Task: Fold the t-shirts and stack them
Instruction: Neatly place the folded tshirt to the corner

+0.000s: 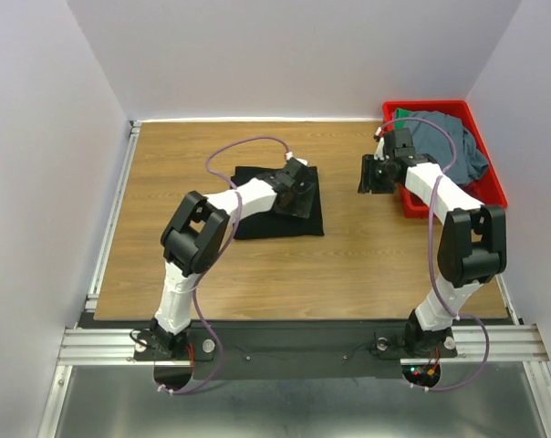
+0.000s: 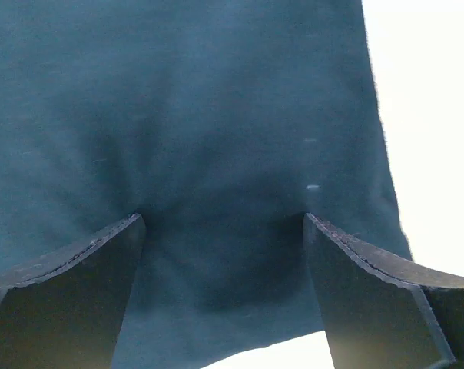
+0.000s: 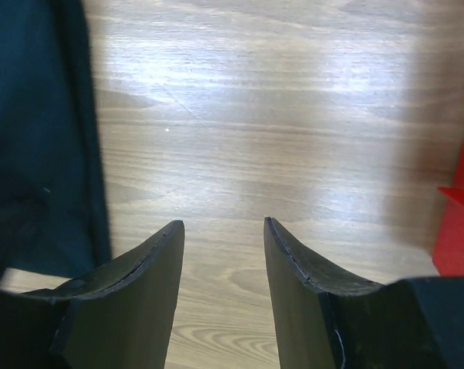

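Across the wooden table (image 1: pixel 367 265), the black shirt (image 1: pixel 257 224) lay flat as a folded, nearly square block left of centre. No long axis stood out. At the far right sat the red bin (image 1: pixel 496 192), and heaped inside it was the grey shirt (image 1: pixel 453 146), crumpled and likewise without a clear long axis. The green shirt (image 1: pixel 400 115) showed only as a sliver at the bin's far left corner, beside or under the grey one; I could not tell which.

The left gripper (image 1: pixel 300 187) hung over the far right part of the black shirt. Its jaws were spread wide, with cloth beneath them and nothing pinched. Whether the fingertips touched the cloth, the wrist view did not settle. The right gripper (image 1: pixel 379 173) hovered over bare wood between the black shirt and the bin, just beside the bin's left wall, with its jaws parted about halfway and empty.

By my judgement the black shirt still had to be moved and the coming move was to shift it with the left gripper to the table's far left corner. The grey shirt lay to the right of and slightly beyond the right gripper, so the right arm was much the nearer. The bin's wall stood between them.

No brand, label or writing could be read on anything.
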Controlling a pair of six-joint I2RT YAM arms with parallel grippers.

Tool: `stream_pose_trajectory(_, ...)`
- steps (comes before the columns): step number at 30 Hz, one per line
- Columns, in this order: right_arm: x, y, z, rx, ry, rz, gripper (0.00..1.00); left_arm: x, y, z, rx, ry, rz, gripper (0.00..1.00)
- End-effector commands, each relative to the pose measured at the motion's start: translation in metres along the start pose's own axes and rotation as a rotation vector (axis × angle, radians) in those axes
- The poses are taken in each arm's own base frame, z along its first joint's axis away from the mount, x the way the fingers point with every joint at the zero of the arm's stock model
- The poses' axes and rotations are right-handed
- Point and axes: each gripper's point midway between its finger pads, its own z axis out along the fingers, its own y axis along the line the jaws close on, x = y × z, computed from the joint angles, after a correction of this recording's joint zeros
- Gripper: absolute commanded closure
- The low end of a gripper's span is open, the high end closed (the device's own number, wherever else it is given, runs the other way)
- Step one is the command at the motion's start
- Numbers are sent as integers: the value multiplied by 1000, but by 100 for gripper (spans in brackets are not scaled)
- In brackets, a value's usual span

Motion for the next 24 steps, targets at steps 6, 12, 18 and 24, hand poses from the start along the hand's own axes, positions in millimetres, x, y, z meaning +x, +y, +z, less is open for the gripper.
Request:
stream_pose_trajectory(6, -7, -3, -14, 3, -45, -20, 48, 11, 168, -4, -229, 181, -58, 4)
stream_pose_trajectory(12, -3, -1, -9, -19, -26, -17, 48, 33, 264, -2, -264, 332, 5, 5)
stream_pose_trajectory(18, 1, -2, -8, -21, -17, -18, 48, 14, 359, 4, -269, 344, 86, 4)
stream_pose_trajectory(24, 1, -3, -7, -27, -14, -17, 48, -20, 401, 6, -248, 285, 167, 4)
